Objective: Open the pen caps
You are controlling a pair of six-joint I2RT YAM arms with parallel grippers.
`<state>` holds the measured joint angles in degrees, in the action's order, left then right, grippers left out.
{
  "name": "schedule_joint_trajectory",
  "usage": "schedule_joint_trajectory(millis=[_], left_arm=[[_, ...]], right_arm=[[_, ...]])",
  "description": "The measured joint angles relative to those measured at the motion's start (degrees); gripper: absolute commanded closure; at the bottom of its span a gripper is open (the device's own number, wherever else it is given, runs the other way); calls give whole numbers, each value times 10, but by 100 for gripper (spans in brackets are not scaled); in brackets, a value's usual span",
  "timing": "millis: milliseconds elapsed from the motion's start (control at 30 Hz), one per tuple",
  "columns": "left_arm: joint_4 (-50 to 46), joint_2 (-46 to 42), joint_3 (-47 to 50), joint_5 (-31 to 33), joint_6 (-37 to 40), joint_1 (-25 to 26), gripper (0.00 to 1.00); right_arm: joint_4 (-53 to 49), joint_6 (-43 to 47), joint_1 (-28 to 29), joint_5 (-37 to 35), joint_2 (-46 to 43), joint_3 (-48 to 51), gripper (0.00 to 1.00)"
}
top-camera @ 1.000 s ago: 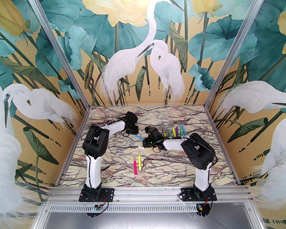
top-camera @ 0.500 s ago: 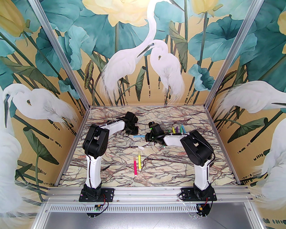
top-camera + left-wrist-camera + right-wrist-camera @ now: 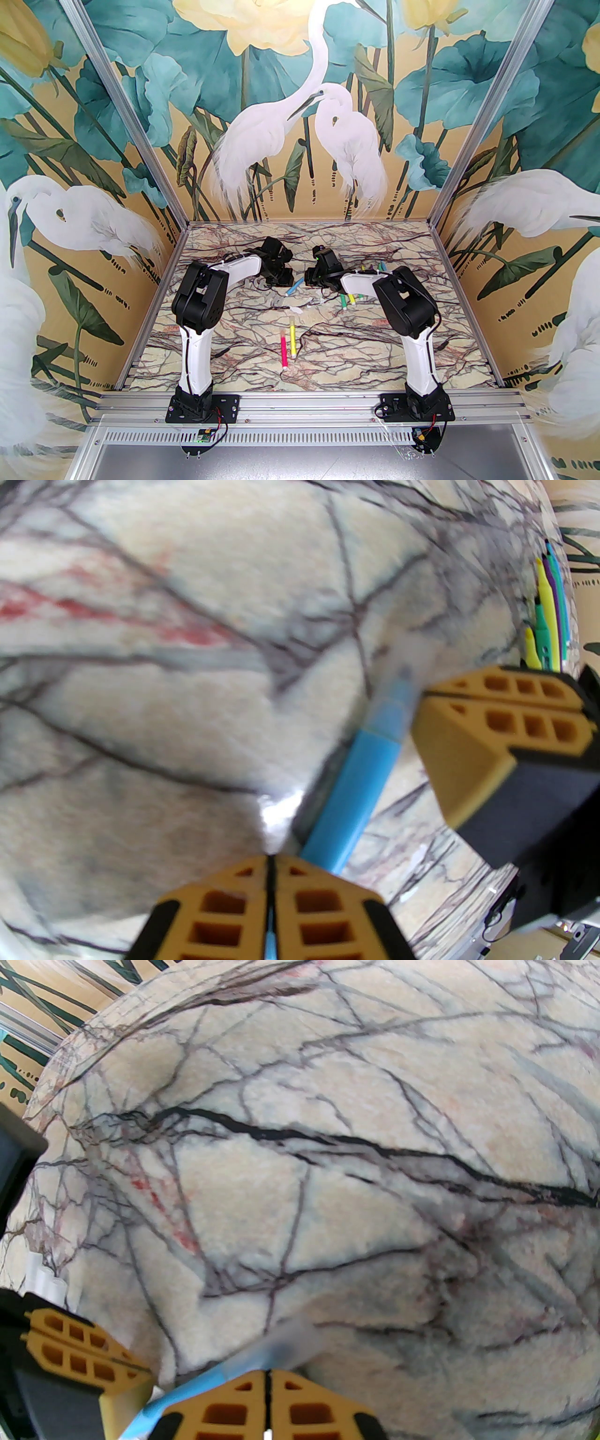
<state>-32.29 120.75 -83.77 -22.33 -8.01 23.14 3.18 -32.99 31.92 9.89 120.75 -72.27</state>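
Left claw (image 3: 271, 857) is clamped shut on the tail end of the blue pen (image 3: 356, 784); you can see a sliver of blue squeezed between the pads. The pen is up off the surface (image 3: 243, 337), around the middle toward the back, and it slants over toward the other arm. Its cap (image 3: 401, 665) is still on, a cloudy clear one with the blue tip showing through. Right claw (image 3: 424, 694) is closed too, with its tips right up against that cap. From its own camera the cap sits across the tips, but I honestly can't tell if it's pinching it or just touching. Nearer the bases, below the gap between the claws, a loose cap (image 3: 295, 309) lies on the surface. A pink pen (image 3: 283, 350) and a yellow pen (image 3: 292, 338) lie side by side just below it. Further right, a bunch of pens (image 3: 349, 298) sits partly under the right arm.
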Motion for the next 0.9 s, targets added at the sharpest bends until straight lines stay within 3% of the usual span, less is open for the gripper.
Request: schedule_joint_trajectory(millis=[400,700,900], left_arm=[[3,-2,8,-39,-21,40,90],[20,-33,56,-51,-47,39,89],[45,-70,95,-50,-68,15,76]], right_arm=[[-13,2,-9,9,0,0,91],[-15,17,-9,11,-9,14,86],[-60,53,-9,10,-37,24,74]])
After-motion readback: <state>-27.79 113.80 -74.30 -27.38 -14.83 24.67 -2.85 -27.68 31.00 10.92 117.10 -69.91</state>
